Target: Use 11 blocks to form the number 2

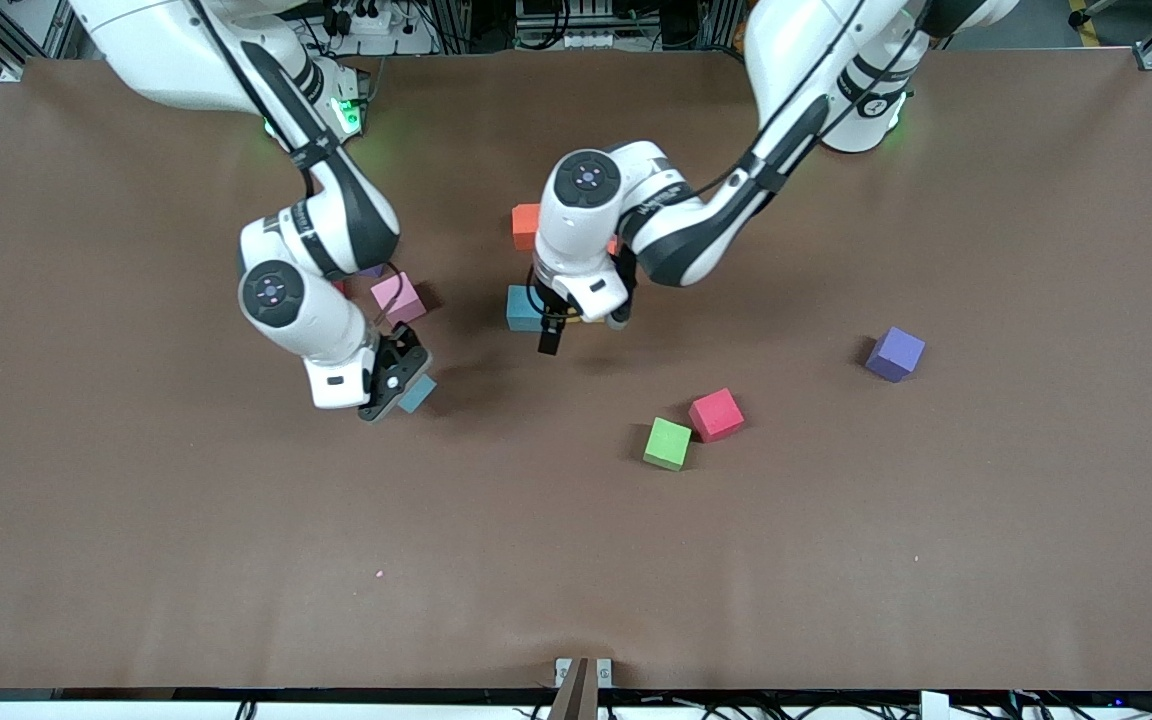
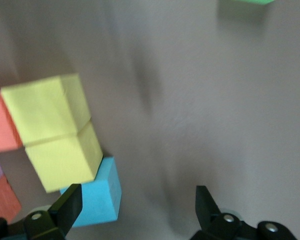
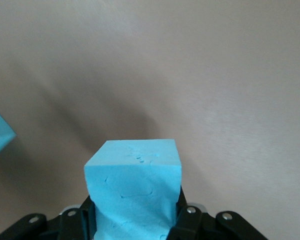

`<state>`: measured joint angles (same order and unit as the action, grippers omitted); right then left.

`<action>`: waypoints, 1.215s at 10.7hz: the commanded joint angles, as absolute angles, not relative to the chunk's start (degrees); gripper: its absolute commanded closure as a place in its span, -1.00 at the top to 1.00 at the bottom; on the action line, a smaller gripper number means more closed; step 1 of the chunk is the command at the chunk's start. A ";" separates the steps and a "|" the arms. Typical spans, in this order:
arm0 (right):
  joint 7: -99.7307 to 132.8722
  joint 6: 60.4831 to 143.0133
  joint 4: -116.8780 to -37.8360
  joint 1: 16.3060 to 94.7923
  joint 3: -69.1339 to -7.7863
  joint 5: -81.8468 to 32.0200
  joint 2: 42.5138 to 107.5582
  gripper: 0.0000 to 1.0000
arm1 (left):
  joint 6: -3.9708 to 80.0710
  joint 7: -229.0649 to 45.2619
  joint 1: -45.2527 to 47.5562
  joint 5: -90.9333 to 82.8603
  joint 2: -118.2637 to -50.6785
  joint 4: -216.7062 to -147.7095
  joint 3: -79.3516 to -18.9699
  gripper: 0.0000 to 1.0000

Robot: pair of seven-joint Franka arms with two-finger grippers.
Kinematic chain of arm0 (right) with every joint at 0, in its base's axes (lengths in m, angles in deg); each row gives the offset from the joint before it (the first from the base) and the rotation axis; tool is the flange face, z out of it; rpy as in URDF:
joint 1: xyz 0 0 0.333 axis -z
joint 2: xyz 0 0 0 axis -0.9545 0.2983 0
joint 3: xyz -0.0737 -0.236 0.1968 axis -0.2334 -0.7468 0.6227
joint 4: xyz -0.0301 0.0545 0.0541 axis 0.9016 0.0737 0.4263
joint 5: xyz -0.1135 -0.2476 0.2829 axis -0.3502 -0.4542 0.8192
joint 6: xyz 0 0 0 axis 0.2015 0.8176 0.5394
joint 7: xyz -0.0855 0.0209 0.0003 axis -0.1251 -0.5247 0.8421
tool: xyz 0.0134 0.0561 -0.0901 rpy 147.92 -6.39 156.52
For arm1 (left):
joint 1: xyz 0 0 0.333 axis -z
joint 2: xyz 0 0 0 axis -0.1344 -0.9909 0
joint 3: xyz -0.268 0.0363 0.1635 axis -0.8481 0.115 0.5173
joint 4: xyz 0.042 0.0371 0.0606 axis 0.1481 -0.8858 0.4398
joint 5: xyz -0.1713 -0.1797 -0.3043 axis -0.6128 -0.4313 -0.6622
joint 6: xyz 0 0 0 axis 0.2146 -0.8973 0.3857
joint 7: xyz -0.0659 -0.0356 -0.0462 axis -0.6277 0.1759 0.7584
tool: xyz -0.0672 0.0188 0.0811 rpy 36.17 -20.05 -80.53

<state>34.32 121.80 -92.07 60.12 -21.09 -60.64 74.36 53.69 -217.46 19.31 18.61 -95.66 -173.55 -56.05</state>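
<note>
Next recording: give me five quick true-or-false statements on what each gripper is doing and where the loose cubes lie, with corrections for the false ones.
1. The right gripper holds a light blue cube. True.
2. The left gripper is shut on a yellow cube. False: its jaws are open and empty, beside the two yellow cubes.
3. The green cube and the red cube sit side by side. True.
4. The purple cube is stacked on the red cube. False: it sits alone on the table, toward the left arm's end.
5. The pink cube is nearer the front camera than the green cube. False: it is farther.
</note>
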 commanded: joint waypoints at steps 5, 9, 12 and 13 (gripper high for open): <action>0.43 120.69 -90.49 52.18 -21.15 -60.00 74.86 0.03 | 47.28 -181.85 6.44 17.88 -93.83 -174.25 -58.17 1.00; -16.38 120.78 -86.45 48.05 -21.15 -60.00 78.81 0.03 | 42.71 -160.73 1.87 17.79 -94.70 -174.25 -57.99 1.00; -19.57 121.30 -84.51 47.16 -21.15 -60.09 81.10 0.03 | 40.51 -150.25 0.11 17.87 -95.59 -174.34 -57.47 1.00; -20.44 121.30 -83.98 46.55 -21.15 -60.09 81.71 0.02 | 40.42 -148.05 -0.60 17.88 -96.11 -174.34 -57.47 1.00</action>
<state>-18.42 121.79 -86.29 47.46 -20.97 -60.48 80.03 41.49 -151.83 0.37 18.41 -95.85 -174.32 -57.09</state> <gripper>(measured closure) 0.419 0.000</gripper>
